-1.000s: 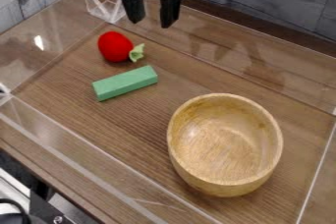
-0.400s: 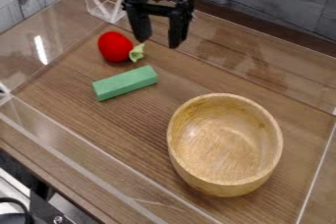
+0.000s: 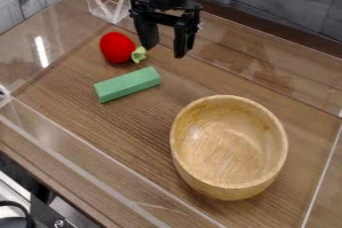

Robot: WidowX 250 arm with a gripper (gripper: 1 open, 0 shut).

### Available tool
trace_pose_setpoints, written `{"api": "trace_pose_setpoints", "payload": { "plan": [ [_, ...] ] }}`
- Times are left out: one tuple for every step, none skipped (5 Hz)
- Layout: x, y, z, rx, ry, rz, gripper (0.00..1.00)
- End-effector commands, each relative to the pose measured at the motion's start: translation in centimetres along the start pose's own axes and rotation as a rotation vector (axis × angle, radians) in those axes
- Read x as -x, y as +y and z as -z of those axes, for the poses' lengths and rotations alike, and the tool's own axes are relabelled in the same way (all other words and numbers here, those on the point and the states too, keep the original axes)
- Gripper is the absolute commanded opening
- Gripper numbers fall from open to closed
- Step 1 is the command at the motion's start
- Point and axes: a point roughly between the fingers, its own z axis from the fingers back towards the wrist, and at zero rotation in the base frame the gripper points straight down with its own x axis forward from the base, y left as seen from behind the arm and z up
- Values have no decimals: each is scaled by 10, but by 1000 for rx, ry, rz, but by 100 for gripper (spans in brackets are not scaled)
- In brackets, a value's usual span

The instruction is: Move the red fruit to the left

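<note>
One red fruit (image 3: pixel 118 45), one green block (image 3: pixel 127 84), one wooden bowl (image 3: pixel 229 145), your gripper (image 3: pixel 164 39) spread wide, empty, now lower and further right beside the fruit.

Green block (image 3: pixel 127 85) near red fruit (image 3: pixel 118 46), right side open

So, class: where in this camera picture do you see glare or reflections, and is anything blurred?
In the camera view, pale glare streaks the wooden table behind the open gripper and the clear wall at left; the red fruit looks matte; the wooden bowl and green block look sharp, with soft shadows.
</note>
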Motion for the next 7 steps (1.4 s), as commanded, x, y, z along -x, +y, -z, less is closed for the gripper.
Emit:
{"api": "trace_pose_setpoints", "payload": {
  "plan": [
    [-8, 9, -6, -25, -57, 11, 100],
    [-4, 7, -11, -30, -44, 103, 100],
    [-1, 17, -26, -35, -37, 188, 100],
    [2, 32, -45, -41, -43, 275, 100],
    [7, 44, -56, -50, -31, 364, 100],
    [16, 54, -42, -58, -21, 372, 100],
    [23, 59, -27, -58, -17, 394, 100]
  ]
}}
